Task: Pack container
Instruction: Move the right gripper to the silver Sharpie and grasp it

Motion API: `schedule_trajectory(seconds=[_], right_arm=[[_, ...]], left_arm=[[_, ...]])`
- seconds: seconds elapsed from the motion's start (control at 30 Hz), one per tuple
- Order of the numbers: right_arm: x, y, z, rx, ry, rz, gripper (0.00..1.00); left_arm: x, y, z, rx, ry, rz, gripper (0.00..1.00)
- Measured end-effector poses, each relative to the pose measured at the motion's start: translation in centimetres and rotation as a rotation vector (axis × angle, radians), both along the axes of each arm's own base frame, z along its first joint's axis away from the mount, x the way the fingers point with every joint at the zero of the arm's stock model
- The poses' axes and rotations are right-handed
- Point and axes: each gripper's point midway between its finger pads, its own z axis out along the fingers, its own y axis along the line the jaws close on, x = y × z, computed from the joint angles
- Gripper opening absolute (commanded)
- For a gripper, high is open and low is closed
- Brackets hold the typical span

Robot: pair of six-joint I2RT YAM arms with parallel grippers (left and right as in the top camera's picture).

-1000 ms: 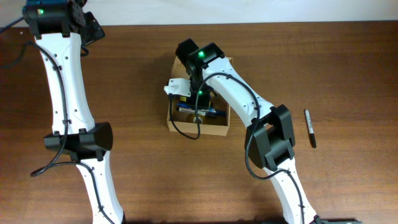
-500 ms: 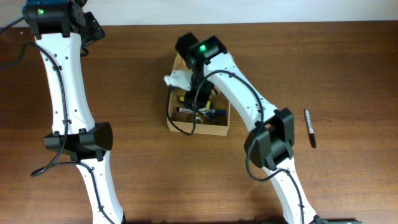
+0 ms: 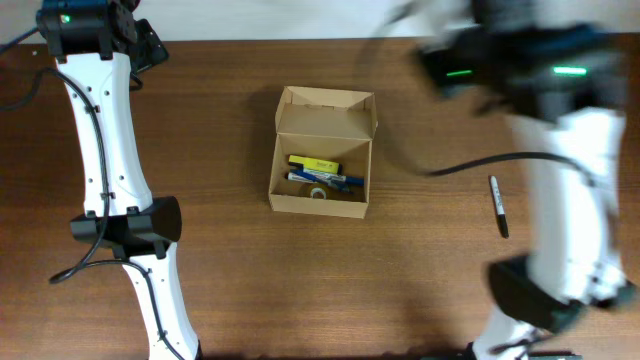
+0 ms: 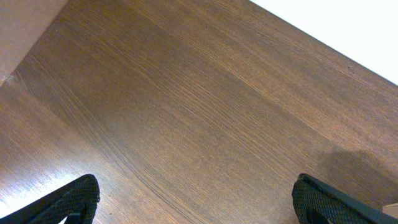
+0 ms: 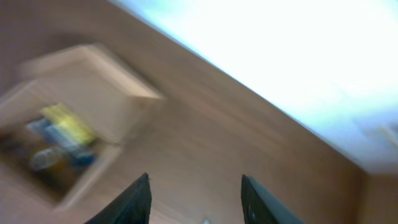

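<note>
Holding yellow and blue pens, the container stands open.

Matt tan cardboard container, dark wood-grain table with soft sheen, smooth white plastic left arm

1. This looks like a robot lab bench.
2. A white, black-jointed left arm and right arm trail a loose cable over a wood-grain table.
3. A plain white wall lies beyond the table's edge.
</note>
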Motion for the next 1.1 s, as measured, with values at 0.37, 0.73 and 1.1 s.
schedule_trajectory(seconds=[0.37,0.73,1.1], right_arm=[[-2.6,-18.9,-22.4,0.212,0.544,-0.518,0.55],[-6.0,-19.2,-33.7,0.239,0.704,-0.52,0.58],[-6.9,-19.6,-36.7,0.157,0.701,-0.462,0.58]], left_arm=[[0.0,0.0,0.0,0.0,0.0,0.0,1.0],[0.0,0.0,0.0,0.0,0.0,0.0,1.0],[0.0,0.0,0.0,0.0,0.0,0.0,1.0]])
